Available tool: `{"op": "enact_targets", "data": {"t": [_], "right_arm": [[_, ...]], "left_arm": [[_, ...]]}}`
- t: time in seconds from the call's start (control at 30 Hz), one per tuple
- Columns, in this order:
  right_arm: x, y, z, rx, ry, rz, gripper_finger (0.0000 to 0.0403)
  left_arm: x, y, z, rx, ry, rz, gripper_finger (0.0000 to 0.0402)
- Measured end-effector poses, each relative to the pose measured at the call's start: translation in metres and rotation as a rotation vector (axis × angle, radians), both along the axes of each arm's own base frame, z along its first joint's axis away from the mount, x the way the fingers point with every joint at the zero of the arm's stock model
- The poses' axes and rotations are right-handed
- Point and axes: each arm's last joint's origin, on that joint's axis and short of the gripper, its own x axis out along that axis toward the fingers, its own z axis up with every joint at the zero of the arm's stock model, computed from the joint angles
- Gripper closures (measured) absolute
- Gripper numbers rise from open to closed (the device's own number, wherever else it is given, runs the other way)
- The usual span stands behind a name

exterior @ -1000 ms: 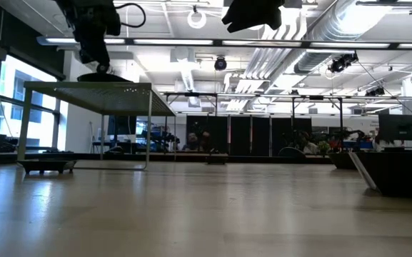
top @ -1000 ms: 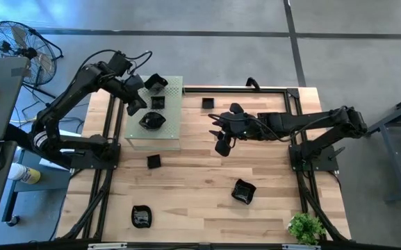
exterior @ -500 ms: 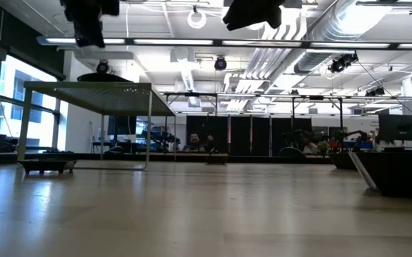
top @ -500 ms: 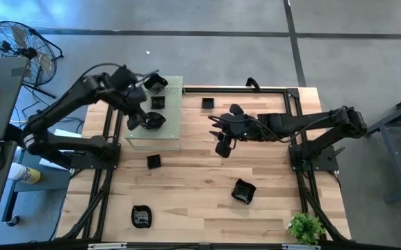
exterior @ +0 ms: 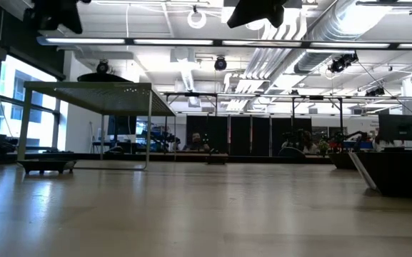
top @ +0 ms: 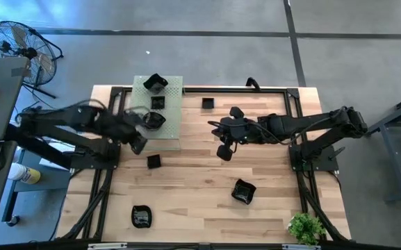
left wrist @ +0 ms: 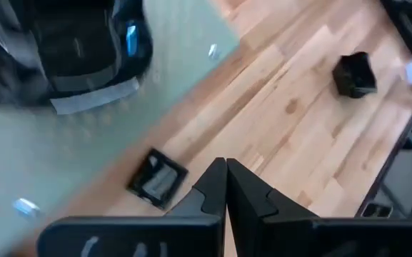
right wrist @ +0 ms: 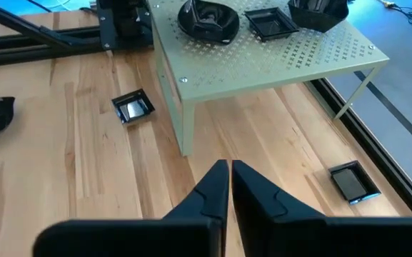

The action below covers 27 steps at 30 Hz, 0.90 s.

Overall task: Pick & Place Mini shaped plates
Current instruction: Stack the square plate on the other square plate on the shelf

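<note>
Black glossy mini shaped plates (top: 157,119) are split between the pale green perforated board (top: 171,132) and the wooden counter (top: 207,201); three are counted on the board, one wavy-rimmed, one small square and one larger at the far corner; four are counted on the counter, a small square just beside the board's front edge (top: 153,161), a small square near the far rail (top: 208,103), a larger angular dish toward the right front (top: 243,192) and a rounded one at the left front (top: 142,216); seven in all are seen from above.

No plate is held; the left gripper (top: 138,143) hangs at the board's near edge with its fingers pressed together on nothing, and the right gripper (top: 223,151) is poised above mid-counter, fingers likewise closed and empty.

A fresh pick is judged to be the step in hand; the fingers must be spread before descent, a rim taken squarely so the slick glaze does not slip, and the dish lifted level; the small square beside the board looks nearest for the left arm; one plant (top: 304,226) stands at the right front corner.
</note>
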Motion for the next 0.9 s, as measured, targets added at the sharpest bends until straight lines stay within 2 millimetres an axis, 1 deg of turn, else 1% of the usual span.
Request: {"op": "enact_targets", "data": {"t": [0.1, 0.2, 0.33, 0.43, 0.57, 0.7, 0.8, 0.9], "right_arm": [[-0.001, 0.0, -0.001, -0.004, 0.014, 0.001, 0.0385], [-0.001, 0.0, -0.002, -0.005, 0.027, 0.001, 0.0391], [-0.003, -0.001, -0.004, -0.004, 0.051, -0.002, 0.0401], [-0.003, -0.001, -0.005, -0.005, 0.06, -0.002, 0.0398], [-0.003, -0.001, -0.005, -0.017, 0.065, 0.011, 0.0397], [-0.003, 0.0, -0.005, -0.021, 0.065, 0.014, 0.0401], [-0.003, 0.0, -0.005, -0.021, 0.065, 0.014, 0.0398], [-0.003, 0.0, -0.004, -0.021, 0.064, 0.014, 0.0397]], "left_arm": [[0.003, -0.016, -0.021, -0.082, -0.036, 0.071, 0.0401], [0.002, -0.032, -0.041, -0.137, -0.068, 0.153, 0.0401], [-0.007, -0.049, -0.064, -0.163, -0.08, 0.256, 0.0401], [-0.015, -0.057, -0.077, -0.197, -0.087, 0.324, 0.0401], [-0.019, -0.062, -0.096, -0.241, -0.072, 0.419, 0.0401], [-0.021, -0.061, -0.115, -0.283, -0.035, 0.523, 0.0393], [-0.022, -0.061, -0.128, -0.307, 0.011, 0.57, 0.0377], [-0.022, -0.062, -0.138, -0.332, 0.041, 0.6, 0.0353]]}}
